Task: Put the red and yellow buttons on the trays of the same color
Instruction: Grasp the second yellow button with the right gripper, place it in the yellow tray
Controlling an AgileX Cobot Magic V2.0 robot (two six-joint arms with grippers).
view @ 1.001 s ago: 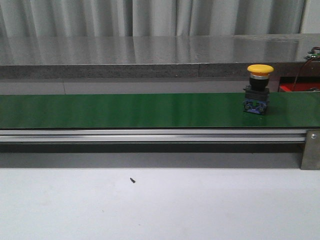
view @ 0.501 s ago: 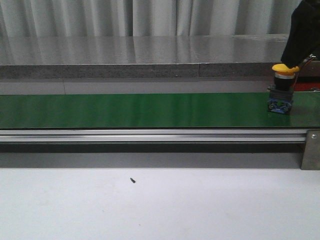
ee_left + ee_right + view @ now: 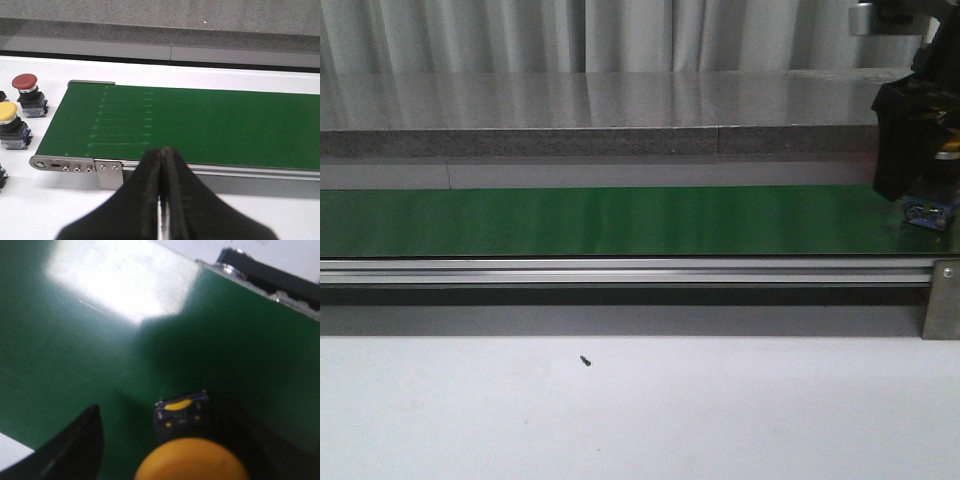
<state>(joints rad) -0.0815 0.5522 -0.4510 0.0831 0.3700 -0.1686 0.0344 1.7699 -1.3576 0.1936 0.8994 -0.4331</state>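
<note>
A yellow button rides the green belt (image 3: 620, 220) at its far right end; in the front view its blue base (image 3: 931, 212) and part of its yellow cap peek out below my right gripper (image 3: 917, 150). Seen from the right wrist, the yellow cap (image 3: 192, 460) and dark base (image 3: 182, 412) sit between the spread fingers (image 3: 75, 445) of my right gripper (image 3: 162, 412), which is open. My left gripper (image 3: 162, 155) is shut on nothing, near the belt's other end. A red button (image 3: 25, 84) and another yellow button (image 3: 7, 114) stand on the white table there. No trays are in view.
A silver rail (image 3: 620, 270) with an end bracket (image 3: 942, 300) runs along the belt's near edge. A grey ledge (image 3: 620, 110) and a curtain lie behind the belt. White table (image 3: 620, 410) lies in front, with a small dark speck (image 3: 585, 361) on it.
The yellow button has travelled right along the belt to its end. My right gripper has come down from the upper right and now partly covers it.
</note>
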